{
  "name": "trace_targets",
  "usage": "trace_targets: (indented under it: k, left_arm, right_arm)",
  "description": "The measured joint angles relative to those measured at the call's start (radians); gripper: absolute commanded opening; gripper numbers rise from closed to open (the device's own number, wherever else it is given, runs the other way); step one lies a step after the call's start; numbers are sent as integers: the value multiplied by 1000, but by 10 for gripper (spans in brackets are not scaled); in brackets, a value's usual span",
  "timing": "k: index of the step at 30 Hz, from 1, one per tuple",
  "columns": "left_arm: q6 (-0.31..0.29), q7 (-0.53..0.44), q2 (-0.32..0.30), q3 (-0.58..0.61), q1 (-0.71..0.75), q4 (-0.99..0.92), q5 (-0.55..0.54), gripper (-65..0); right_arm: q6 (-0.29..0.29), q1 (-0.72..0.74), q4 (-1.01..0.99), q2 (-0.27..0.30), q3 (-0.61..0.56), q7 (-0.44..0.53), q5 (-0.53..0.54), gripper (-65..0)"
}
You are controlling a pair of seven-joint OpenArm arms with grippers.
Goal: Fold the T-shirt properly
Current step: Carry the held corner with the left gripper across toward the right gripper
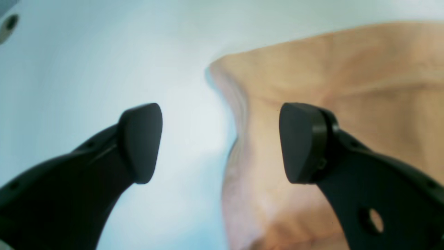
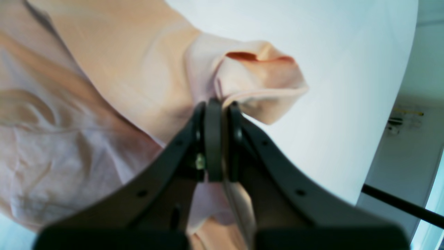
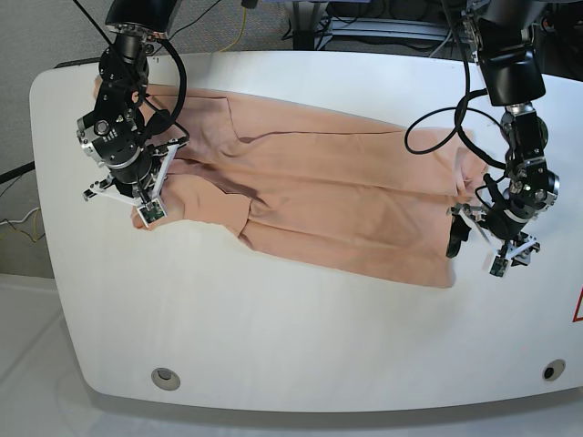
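Fingers, left gripper: spread wide, nothing between them; one black pad hung over the bare white table, the other over the edge of the T-shirt, neither plainly touching cloth.
Fingers, right gripper: pressed together, pinching a bunched fold of peach fabric at a sleeve, the cloth pulled up into a small peak.
T-shirt: lay stretched across the middle of the table, wrinkled, running from one arm to the other, one end under the right gripper, the other just beside the left gripper.
Step in hand: judged to be a fold of the shirt's ends, with one end apparently let go.
Doing it well: the left fingers would need a fresh, deep bite on the hem before lifting; both ends should rise level and move together, keeping the cloth taut so no new creases set.
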Motion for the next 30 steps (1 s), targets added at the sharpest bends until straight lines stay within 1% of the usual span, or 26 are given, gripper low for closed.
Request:
trace_targets:
  k: [2,5,11,27,30]
  left_arm:
    - [-1,-7,10,0,-30,-63,1,-170]
    - [-6,-46,15,1,-68,-160,-19,-170]
    - [3,-92,7,-2,-100,-302,-124,-170]
    - [7,-100,8,1,-171,-427,-148,-170]
    - [7,-99,16,1,-170,-433,-147,-170]
  right_arm:
    - [0,0,0,0,0,0,-1,-650]
    - [0,0,-2,0,1,-2,0,-650]
    - [0,0,-2,0,1,-1,0,-650]
    - [0,0,-2,3,0,-1,0,-650]
    - [0,0,-2,3,0,-1,-1,-650]
